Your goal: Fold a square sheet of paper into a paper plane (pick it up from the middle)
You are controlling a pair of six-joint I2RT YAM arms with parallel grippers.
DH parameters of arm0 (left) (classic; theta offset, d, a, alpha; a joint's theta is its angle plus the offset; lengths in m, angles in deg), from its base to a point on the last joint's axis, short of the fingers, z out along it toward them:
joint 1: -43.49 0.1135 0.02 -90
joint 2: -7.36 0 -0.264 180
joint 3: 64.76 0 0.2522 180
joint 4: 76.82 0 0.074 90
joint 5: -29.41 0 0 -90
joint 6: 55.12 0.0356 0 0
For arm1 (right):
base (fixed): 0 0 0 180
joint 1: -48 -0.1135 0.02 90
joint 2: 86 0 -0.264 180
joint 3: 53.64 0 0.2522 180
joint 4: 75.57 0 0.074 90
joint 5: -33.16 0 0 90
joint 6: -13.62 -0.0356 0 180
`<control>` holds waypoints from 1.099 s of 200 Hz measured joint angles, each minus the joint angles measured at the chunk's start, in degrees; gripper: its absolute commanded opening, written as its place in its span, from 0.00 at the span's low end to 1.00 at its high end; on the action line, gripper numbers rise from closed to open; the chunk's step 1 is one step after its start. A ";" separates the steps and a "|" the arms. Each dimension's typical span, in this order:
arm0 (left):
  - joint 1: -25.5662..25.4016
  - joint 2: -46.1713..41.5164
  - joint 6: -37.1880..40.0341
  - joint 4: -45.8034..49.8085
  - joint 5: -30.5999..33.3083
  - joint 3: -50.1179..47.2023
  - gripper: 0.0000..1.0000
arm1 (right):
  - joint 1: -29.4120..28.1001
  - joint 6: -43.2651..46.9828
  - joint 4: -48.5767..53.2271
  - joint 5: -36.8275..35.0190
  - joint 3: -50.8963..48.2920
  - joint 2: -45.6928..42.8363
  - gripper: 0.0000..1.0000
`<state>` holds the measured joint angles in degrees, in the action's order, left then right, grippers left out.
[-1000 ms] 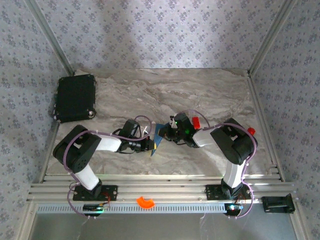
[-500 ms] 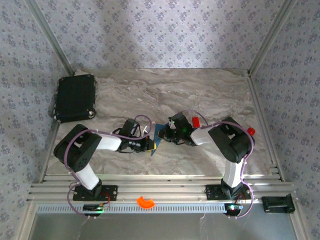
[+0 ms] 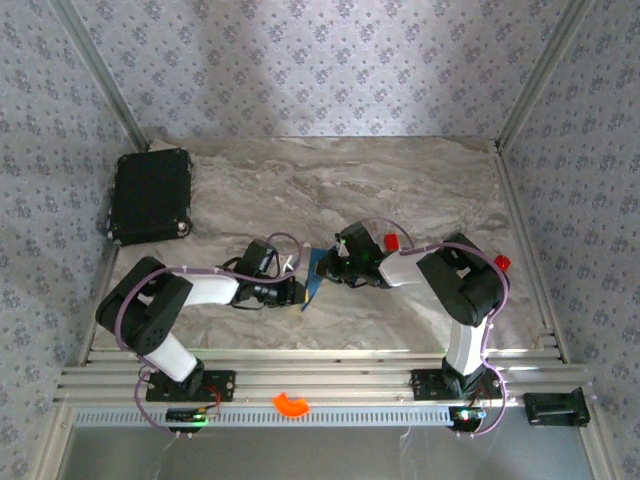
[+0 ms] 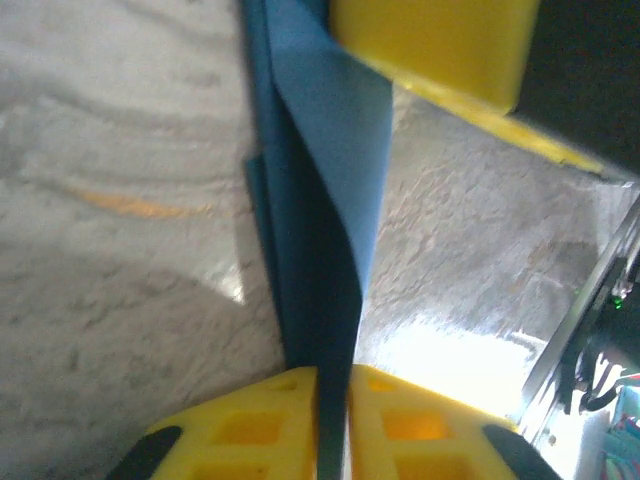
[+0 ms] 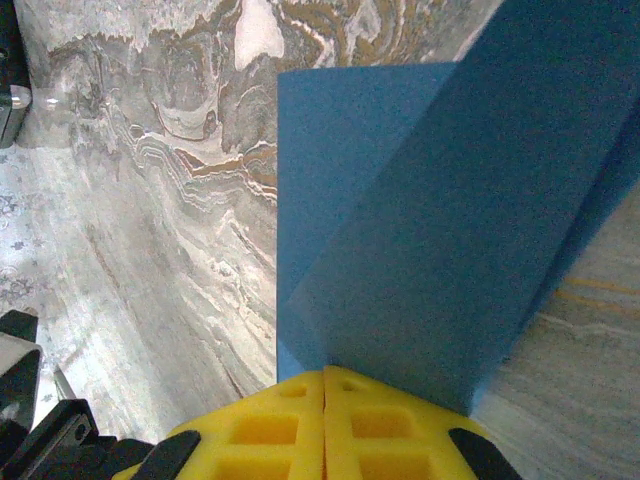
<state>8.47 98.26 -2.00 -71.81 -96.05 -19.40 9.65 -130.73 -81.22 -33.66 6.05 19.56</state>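
The square sheet of paper [image 3: 313,269], dark blue and folded, stands on edge mid-table between my two grippers. My left gripper [image 3: 299,291] meets it from the left. In the left wrist view the paper [image 4: 325,200] runs down into the narrow gap between the yellow fingertips of that gripper [image 4: 333,375], with a thin bright slit beside it. My right gripper [image 3: 336,268] comes from the right. In its wrist view the pads of the right gripper [image 5: 325,372] are pressed together on the lower edge of the folded paper [image 5: 430,200]. A yellow finger [image 4: 430,45] of the right gripper shows at the paper's far end.
A black case [image 3: 150,195] lies at the table's back left. A small red block [image 3: 392,241] sits just behind the right arm. An orange curved piece [image 3: 291,404] rests on the metal rail at the near edge. Frame posts stand at the back corners.
The left arm's elbow has swung out to the left and its gripper has drawn back slightly. The right gripper has dipped slightly. The paper stays between them.
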 measured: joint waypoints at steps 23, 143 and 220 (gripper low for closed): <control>-0.24 -0.52 0.79 1.03 -0.11 -0.42 0.06 | -0.04 0.00 0.31 -0.09 0.13 0.00 0.08; -0.76 -15.43 0.46 7.98 5.55 -1.05 0.22 | -0.28 0.26 1.88 -0.70 0.87 0.00 0.08; -2.69 -3.96 -0.87 6.86 2.40 8.09 0.07 | -0.37 0.44 2.71 -0.90 1.27 0.00 0.07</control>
<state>5.78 94.30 -2.88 -64.95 -93.65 -11.32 9.28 -130.29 -78.51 -34.56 7.32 19.56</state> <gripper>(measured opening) 0.076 0.077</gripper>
